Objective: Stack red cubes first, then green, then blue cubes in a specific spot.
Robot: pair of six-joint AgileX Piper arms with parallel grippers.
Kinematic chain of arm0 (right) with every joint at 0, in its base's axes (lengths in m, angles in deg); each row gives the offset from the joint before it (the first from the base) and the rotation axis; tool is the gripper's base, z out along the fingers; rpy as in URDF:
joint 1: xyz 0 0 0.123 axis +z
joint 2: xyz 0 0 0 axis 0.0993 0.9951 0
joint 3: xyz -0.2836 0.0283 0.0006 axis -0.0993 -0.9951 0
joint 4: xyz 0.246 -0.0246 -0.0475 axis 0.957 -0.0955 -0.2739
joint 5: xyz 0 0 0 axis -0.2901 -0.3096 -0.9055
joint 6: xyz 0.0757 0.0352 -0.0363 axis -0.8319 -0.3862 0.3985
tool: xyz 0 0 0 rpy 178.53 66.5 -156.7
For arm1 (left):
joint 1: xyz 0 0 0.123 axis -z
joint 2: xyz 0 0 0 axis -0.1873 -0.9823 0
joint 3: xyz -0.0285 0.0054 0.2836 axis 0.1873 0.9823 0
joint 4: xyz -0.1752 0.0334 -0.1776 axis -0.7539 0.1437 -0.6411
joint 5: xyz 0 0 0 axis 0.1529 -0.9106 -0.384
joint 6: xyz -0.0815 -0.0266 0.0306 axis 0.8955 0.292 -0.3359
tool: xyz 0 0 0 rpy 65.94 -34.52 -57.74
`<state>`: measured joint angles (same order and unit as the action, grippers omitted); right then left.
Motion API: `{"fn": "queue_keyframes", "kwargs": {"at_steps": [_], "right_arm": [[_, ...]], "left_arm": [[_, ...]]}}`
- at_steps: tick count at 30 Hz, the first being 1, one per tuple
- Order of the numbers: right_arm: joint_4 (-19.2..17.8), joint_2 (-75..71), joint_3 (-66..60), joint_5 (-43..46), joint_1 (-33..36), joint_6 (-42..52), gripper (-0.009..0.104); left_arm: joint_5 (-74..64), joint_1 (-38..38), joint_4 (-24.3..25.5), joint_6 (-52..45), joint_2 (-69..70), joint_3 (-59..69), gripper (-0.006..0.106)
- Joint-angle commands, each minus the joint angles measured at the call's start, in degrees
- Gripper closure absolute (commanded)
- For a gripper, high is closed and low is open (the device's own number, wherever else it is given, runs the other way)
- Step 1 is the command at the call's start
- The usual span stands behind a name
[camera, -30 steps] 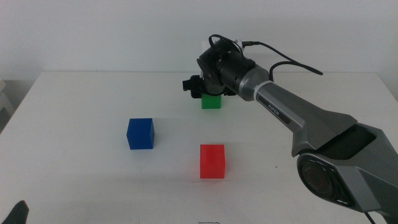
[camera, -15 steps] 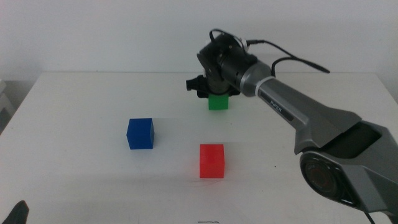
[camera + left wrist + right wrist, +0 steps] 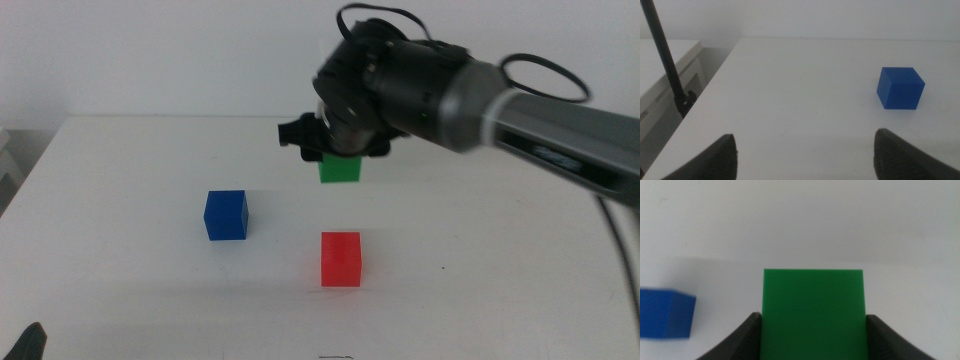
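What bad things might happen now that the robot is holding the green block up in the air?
The right gripper pinches the small solid green cube only by its two sides, so it might slip and drop. It may also land crooked on the small bright-red cube and tumble off. The small deep-blue cube sits near, so a low swing might knock it. The left gripper waits open at the table's near edge.

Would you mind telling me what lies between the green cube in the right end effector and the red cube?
Nothing: in the middle view only bare white table separates the green cube, held by the right end effector, from the red cube.
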<state>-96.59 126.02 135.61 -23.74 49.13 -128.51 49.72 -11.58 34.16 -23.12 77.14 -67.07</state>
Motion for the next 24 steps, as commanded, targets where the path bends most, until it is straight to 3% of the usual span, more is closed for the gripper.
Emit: {"fn": "queue_keyframes", "kwargs": {"at_steps": [1,5,8,24], "right_arm": [[-5.6,-9.1,-6.3,3.2,1.6,-6.1,0.096],[-10.1,-14.3,-13.8,1.5,4.8,-14.4,0.096],[-11.4,-15.4,-15.7,-1.9,7.4,-18.2,0.096],[-9.0,-12.5,-15.8,-4.8,10.6,-20.7,0.096]], "left_arm": [[4.5,0.1,-0.4,0.1,1.2,-0.2,0.007],[4.5,0.1,-0.4,0.1,1.2,-0.2,0.007],[4.5,0.1,-0.4,0.1,1.2,-0.2,0.007],[4.5,0.1,-0.4,0.1,1.2,-0.2,0.007]]}}
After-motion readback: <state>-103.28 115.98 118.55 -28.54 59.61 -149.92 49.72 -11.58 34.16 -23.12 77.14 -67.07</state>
